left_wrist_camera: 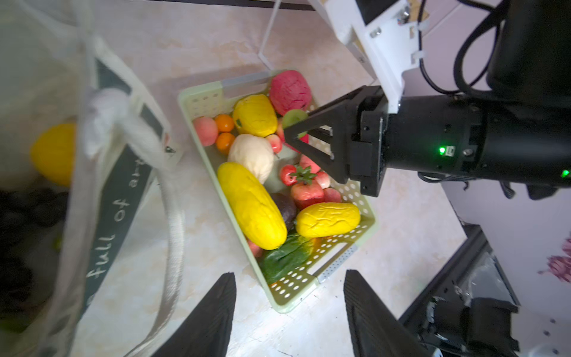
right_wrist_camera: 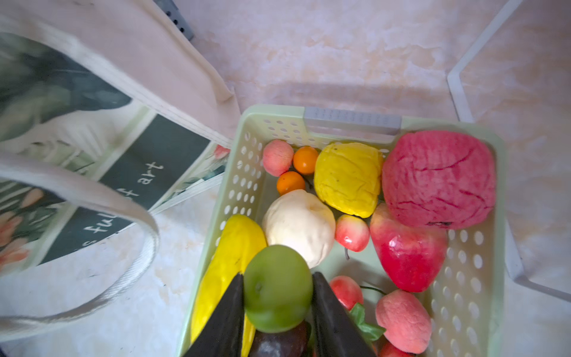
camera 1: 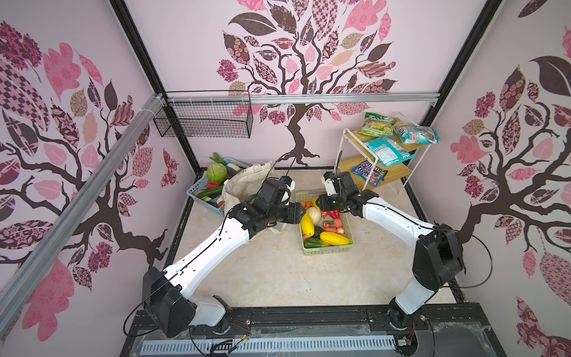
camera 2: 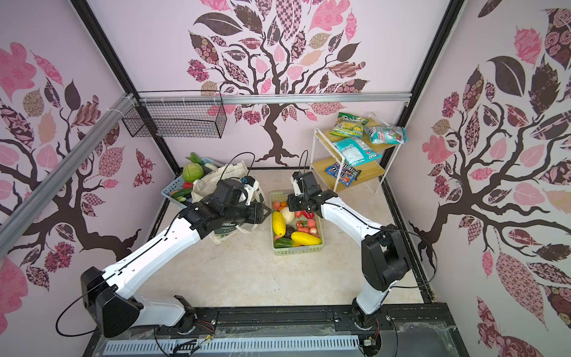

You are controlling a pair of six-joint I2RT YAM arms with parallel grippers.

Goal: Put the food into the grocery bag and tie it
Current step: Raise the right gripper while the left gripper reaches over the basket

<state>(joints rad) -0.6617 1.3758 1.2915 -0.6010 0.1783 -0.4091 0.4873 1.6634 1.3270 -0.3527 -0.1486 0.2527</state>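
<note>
Loading is the step in hand, as I judge it; tying comes later. In both top views the grocery bag (camera 1: 244,182) slumps on the table (camera 1: 278,272) between the blue basket (camera 1: 191,192) and the pale-green basket (camera 1: 327,249), with the left gripper (camera 1: 301,214) between bag and pale-green basket and the right gripper (camera 1: 321,206) low over the produce (camera 1: 335,238). From the left wrist, the left gripper's 2 fingers (left_wrist_camera: 213,312) stand apart with nothing between them, a yellow fruit (left_wrist_camera: 52,151) lies inside the bag, and the right gripper pinches a green fruit (left_wrist_camera: 293,116). From the right wrist, that green fruit sits clamped between both dark fingers just above the heap. Next, I reckon: lift clear of the rim, carry it across to the bag's opening, and release only once over it, since floppy cloth may fold shut
</note>
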